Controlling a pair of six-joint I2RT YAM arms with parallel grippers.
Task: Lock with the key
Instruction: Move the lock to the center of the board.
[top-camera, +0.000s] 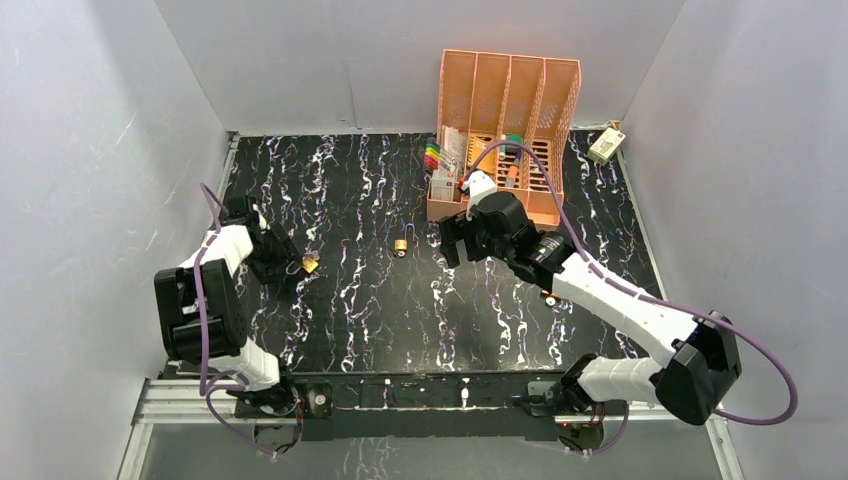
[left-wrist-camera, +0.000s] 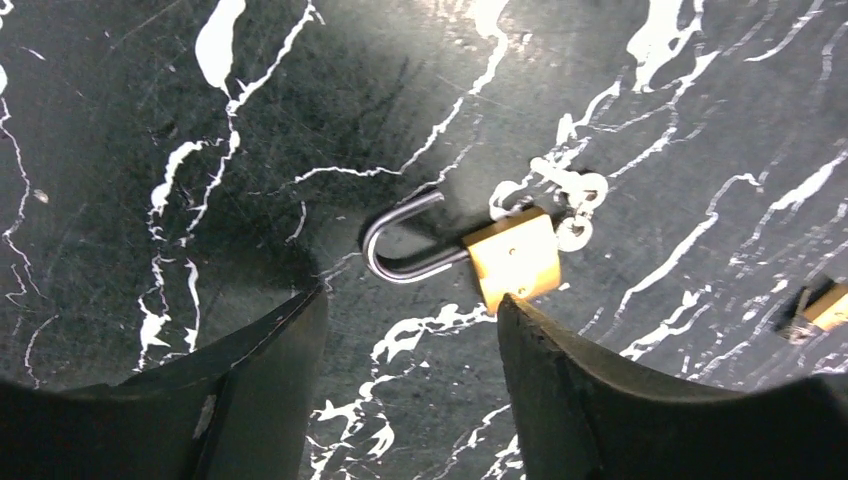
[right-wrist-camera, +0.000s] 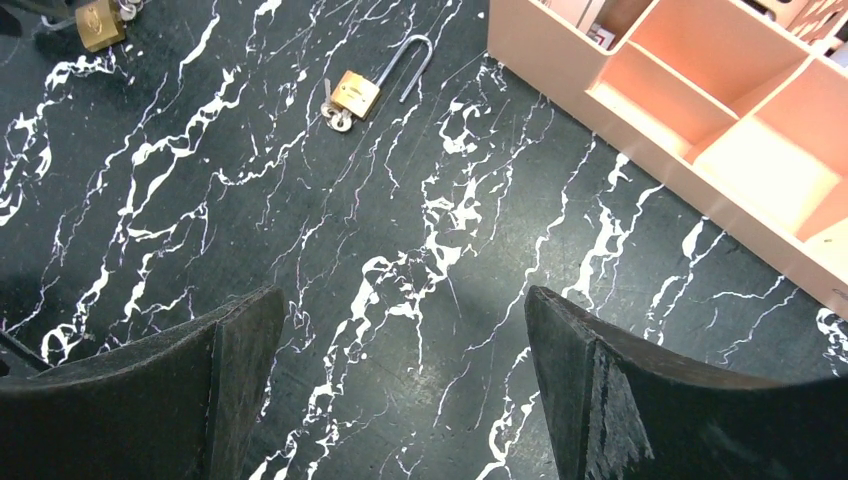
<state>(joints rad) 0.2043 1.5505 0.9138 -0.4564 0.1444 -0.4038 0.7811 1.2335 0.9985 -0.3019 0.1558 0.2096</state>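
Black marbled table (top-camera: 380, 300), brass padlock (left-wrist-camera: 512, 258) just ahead of left pincer (left-wrist-camera: 412, 298), jaws apart, empty, right pincer (right-wrist-camera: 405, 295) wide open

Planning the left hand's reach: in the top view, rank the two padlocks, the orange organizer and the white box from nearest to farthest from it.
1. The near padlock, right at the left hand, on the table's left side.
2. The middle padlock, around the table's centre.
3. The orange organizer, at the back, right of centre.
4. The white box, in the far right corner.
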